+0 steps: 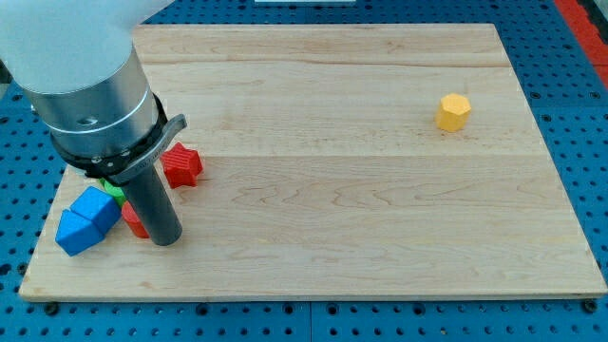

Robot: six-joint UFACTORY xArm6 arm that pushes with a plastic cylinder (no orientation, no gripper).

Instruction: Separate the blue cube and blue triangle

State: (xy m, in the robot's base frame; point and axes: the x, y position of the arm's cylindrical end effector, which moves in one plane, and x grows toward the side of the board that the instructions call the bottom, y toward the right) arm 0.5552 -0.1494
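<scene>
The blue cube and the blue triangle lie touching each other at the view's bottom left of the wooden board. My tip rests on the board just to the right of them, a short gap away. A red block sits between my rod and the blue cube, partly hidden by the rod. A green block peeks out just above the blue cube, mostly hidden under the arm.
A red star-shaped block lies just right of the rod, above my tip. A yellow hexagonal block sits far off at the view's upper right. The board's left edge is close to the blue blocks.
</scene>
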